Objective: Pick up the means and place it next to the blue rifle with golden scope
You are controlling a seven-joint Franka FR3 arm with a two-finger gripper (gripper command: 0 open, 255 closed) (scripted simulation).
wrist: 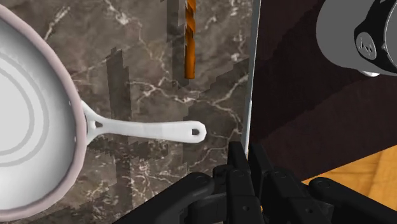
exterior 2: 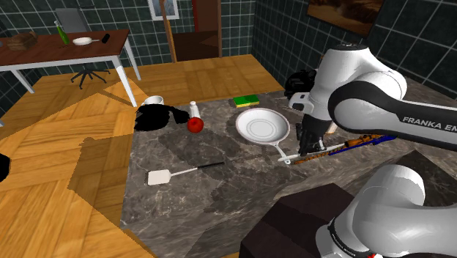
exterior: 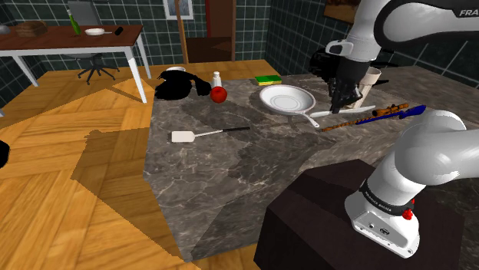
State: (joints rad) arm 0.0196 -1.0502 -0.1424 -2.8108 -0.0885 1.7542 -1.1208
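Step in hand is judged to be the set-down. The task's thing, seen as a thin white bar (exterior: 364, 108), is clasped in the gripper (exterior: 343, 102) low over the counter (exterior: 230, 176). It is held just beside the orange-brown barrel (wrist: 189, 38) of the blue rifle (exterior: 398, 112) and roughly parallel to it. Whether the bar is resting on the counter or held clear of it cannot be told.

To do it well:
- The bar should be kept parallel to the rifle.
- It should be lowered straight until it is seated flat.
- It should be released only then, so it is not dropped or rolled.
- Contact with the barrel and with the handle (wrist: 146, 129) of the white frying pan (exterior: 285, 100) nearby should be avoided.

Gripper: the fingers are nearly closed and pinched on the bar; nothing else is touched.
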